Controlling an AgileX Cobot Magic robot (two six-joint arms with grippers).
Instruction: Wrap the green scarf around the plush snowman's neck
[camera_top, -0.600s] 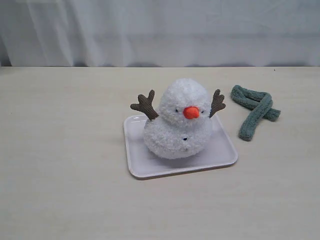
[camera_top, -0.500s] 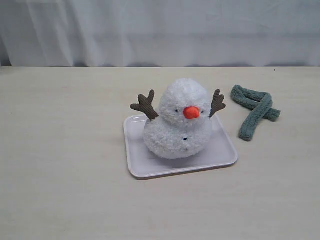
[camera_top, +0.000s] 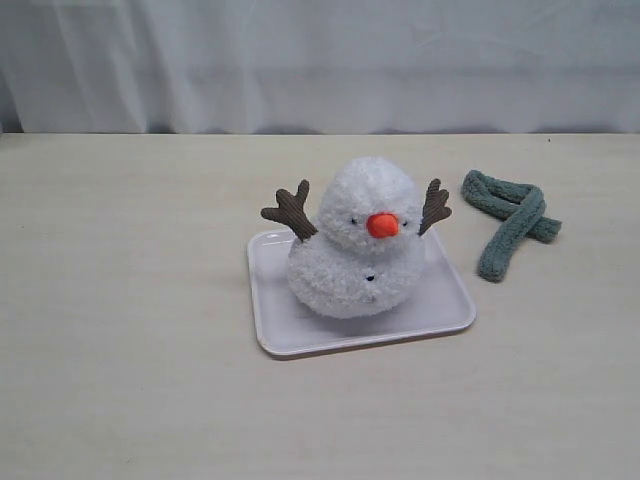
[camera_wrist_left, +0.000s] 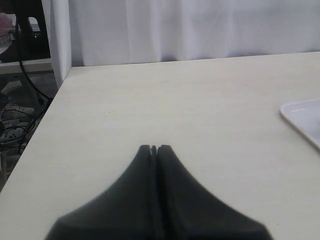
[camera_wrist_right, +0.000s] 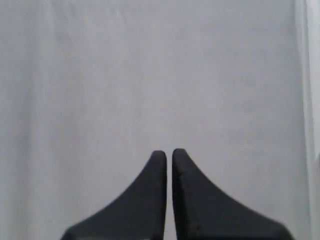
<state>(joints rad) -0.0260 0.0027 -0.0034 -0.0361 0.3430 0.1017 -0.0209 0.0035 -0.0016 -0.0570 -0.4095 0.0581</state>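
Note:
The plush snowman (camera_top: 358, 240) stands upright on a pale tray (camera_top: 300, 330) mid-table, white and fluffy, with an orange nose and brown twig arms; its neck is bare. To its right the green scarf (camera_top: 508, 228) lies folded on the tabletop. Neither arm shows in the exterior view. My left gripper (camera_wrist_left: 154, 148) is shut and empty above bare table, with one corner of the tray (camera_wrist_left: 305, 117) at the edge of its view. My right gripper (camera_wrist_right: 169, 153) is shut on nothing, only a thin slit between its fingers, and faces the white curtain.
A white curtain (camera_top: 320, 60) hangs behind the table's far edge. In the left wrist view the table's side edge (camera_wrist_left: 47, 107) shows, with cables and dark equipment (camera_wrist_left: 20, 35) beyond it.

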